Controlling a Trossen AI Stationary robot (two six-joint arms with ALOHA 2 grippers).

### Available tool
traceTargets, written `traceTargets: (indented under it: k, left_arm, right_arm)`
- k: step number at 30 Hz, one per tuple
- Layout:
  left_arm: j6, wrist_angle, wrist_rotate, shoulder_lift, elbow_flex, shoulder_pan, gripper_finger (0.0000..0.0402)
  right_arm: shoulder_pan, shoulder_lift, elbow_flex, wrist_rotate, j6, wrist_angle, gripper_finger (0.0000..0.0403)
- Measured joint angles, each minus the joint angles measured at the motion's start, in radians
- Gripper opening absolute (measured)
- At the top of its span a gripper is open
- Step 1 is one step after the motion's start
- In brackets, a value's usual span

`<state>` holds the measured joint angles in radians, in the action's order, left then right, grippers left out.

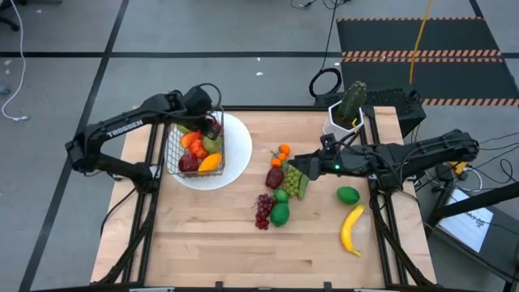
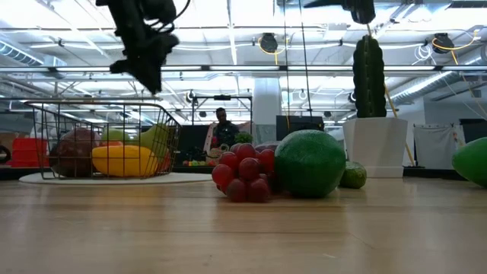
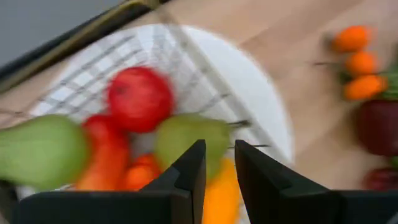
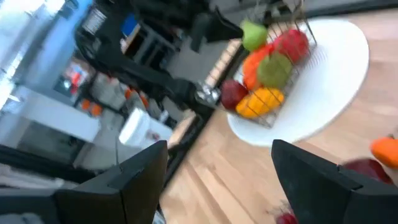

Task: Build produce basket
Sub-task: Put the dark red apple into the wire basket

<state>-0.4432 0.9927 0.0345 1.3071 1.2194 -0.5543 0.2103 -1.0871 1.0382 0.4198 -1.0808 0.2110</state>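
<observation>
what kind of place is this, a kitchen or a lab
Most likely a robotics lab or workshop, not a kitchen: a wooden table with mounted arms, cables on grey floor with a hazard-striped mat, and exposed ceiling ducts and lights behind.

My wire basket [image 1: 195,146] sat upright, filled with fruit, while more produce [image 1: 280,191] lay mid-tabletop.

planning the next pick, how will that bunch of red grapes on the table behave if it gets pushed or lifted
The red grapes form a lumpy cluster lying flat, so they'd probably slide rather than roll. The rounded, glossy beads may slip from a shallow pinch. They touch the green fruit, so a push would likely nudge it too.
</observation>
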Motion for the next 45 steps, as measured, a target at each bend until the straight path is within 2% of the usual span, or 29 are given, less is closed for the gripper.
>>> traceTargets:
  k: [6, 12, 18, 23, 29, 35, 37, 45]
  left_arm:
    - [-0.144, -0.092, 0.008, -0.031, 0.0, 0.156, 0.0088]
    - [-0.254, -0.152, 0.07, -0.031, 0.0, 0.338, 0.0088]
    - [-0.371, -0.278, 0.157, 0.009, 0.006, 0.523, 0.0088]
    - [-0.459, -0.29, 0.214, 0.089, 0.049, 0.628, 0.0088]
    - [-0.516, -0.24, 0.222, 0.263, 0.18, 0.683, 0.0088]
    - [-0.621, -0.252, 0.218, 0.455, 0.317, 0.674, 0.0088]
    - [-0.64, -0.245, 0.178, 0.511, 0.344, 0.662, 0.0088]
    - [-0.665, -0.34, 0.092, 0.639, 0.397, 0.63, 0.0088]
  right_arm:
    - [-0.056, 0.002, 0.0, -0.162, 0.012, 0.139, 0.0281]
    - [-0.141, 0.002, 0.0, -0.39, 0.134, 0.201, 0.0281]
    - [-0.22, 0.003, 0.0, -0.622, 0.277, 0.208, 0.0281]
    - [-0.273, 0.003, 0.0, -0.737, 0.414, 0.247, 0.0281]
    - [-0.327, 0.003, 0.0, -0.873, 0.532, 0.299, 0.0281]
    - [-0.356, 0.005, 0.0, -0.992, 0.598, 0.342, 0.0281]
    - [-0.358, 0.012, 0.0, -1.029, 0.6, 0.354, 0.0281]
    - [-0.358, 0.082, 0.0, -1.058, 0.648, 0.43, 0.0281]
